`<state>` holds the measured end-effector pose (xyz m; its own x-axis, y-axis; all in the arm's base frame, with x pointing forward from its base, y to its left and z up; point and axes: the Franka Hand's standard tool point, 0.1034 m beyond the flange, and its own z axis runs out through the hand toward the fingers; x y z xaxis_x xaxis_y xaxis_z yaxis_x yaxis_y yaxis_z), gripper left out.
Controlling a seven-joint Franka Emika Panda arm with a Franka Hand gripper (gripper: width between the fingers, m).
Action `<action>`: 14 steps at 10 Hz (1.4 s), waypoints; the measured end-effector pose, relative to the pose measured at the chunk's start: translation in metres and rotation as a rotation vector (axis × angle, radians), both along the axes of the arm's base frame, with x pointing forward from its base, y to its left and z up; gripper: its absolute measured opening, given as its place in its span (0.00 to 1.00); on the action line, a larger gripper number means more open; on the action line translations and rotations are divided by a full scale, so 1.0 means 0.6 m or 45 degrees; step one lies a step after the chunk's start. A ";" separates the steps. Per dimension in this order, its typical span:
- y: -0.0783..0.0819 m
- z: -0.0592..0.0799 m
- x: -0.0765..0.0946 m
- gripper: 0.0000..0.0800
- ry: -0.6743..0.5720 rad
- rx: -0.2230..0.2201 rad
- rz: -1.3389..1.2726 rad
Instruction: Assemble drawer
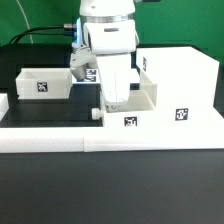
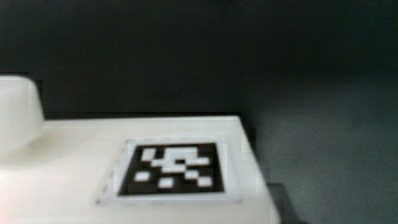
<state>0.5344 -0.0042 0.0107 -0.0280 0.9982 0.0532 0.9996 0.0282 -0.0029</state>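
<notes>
The large white case (image 1: 180, 85) stands at the exterior view's right, with a tag on its front. A small open-top tray (image 1: 132, 112) sits against the case's left side, its knob (image 1: 97, 113) pointing to the exterior view's left. My gripper (image 1: 113, 101) reaches down onto this tray's wall. Its fingertips are hidden by the tray, so I cannot tell whether they are closed on it. A second small tray (image 1: 45, 83) sits apart at the left. The wrist view shows a blurred white tray surface (image 2: 71, 170) with a tag (image 2: 175, 167), very close.
The long low white border rail (image 1: 60, 137) runs along the front of the black table. The arm's body (image 1: 108, 35) rises above the middle tray. A white rounded part (image 2: 15, 115) shows in the wrist view, beside the dark table (image 2: 214, 60).
</notes>
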 end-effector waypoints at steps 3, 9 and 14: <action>0.007 0.001 0.003 0.05 -0.015 -0.018 0.057; 0.002 0.001 0.005 0.05 -0.045 -0.023 0.068; 0.014 0.001 0.007 0.05 -0.108 -0.017 -0.011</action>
<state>0.5389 0.0043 0.0110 -0.0229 0.9990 0.0375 0.9965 0.0198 0.0812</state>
